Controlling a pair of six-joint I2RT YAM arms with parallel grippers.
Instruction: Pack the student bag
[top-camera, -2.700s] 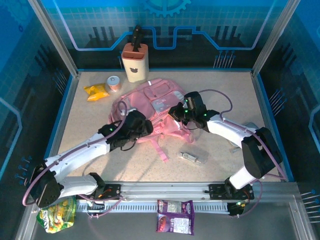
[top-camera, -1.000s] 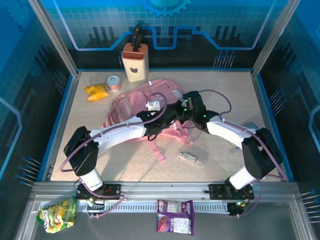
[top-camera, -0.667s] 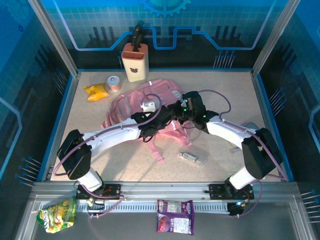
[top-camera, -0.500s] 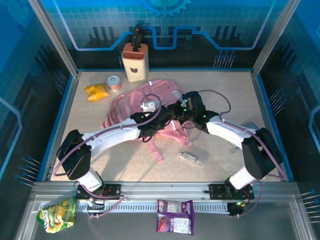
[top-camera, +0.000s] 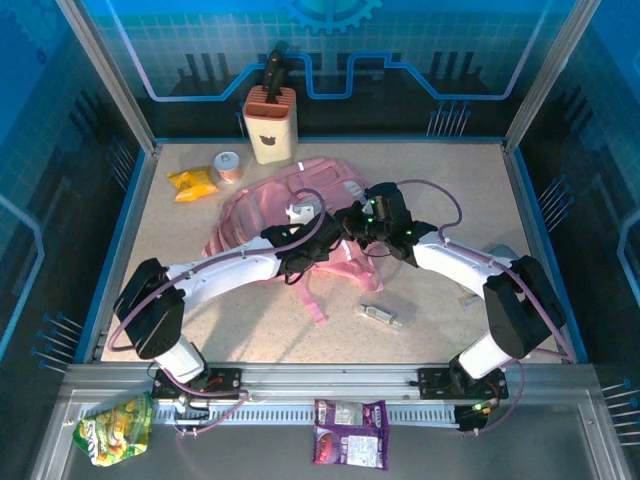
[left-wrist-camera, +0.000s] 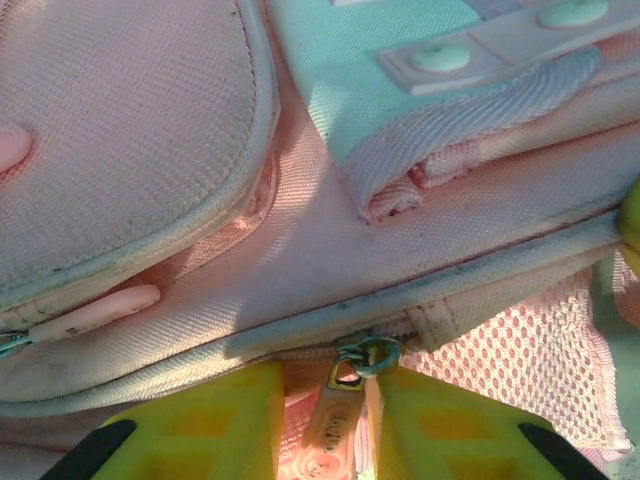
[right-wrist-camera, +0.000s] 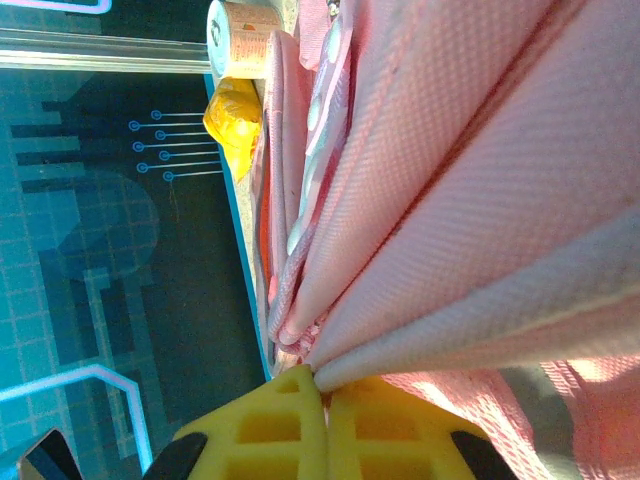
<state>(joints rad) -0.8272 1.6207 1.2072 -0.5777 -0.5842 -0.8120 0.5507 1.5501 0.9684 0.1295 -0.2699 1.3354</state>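
Observation:
The student bag (top-camera: 265, 205), pink with pale trim, lies flat in the middle of the table, straps trailing toward me. My left gripper (top-camera: 322, 232) reaches across its near right part. In the left wrist view its yellow fingers (left-wrist-camera: 225, 420) stand a little apart, open, on either side of a pink zip pull (left-wrist-camera: 335, 425) hanging from a metal ring. The right finger touches the pull and the left one leaves a small gap. My right gripper (top-camera: 350, 222) sits just beside it, shut on a fold of the bag's fabric (right-wrist-camera: 480, 150) pinched at its tips (right-wrist-camera: 322, 382).
A knife block (top-camera: 270, 120) stands at the back. A yellow snack packet (top-camera: 192, 182) and a small round tin (top-camera: 229, 166) lie back left. A clear wrapped item (top-camera: 385, 316) lies near the straps. Green (top-camera: 115, 428) and purple (top-camera: 350, 432) packets lie outside the front rail.
The left arm swung from the bag's left side across to its right part, then eased back slightly. Its jaws narrowed around the zip pull. The right arm kept its hold.

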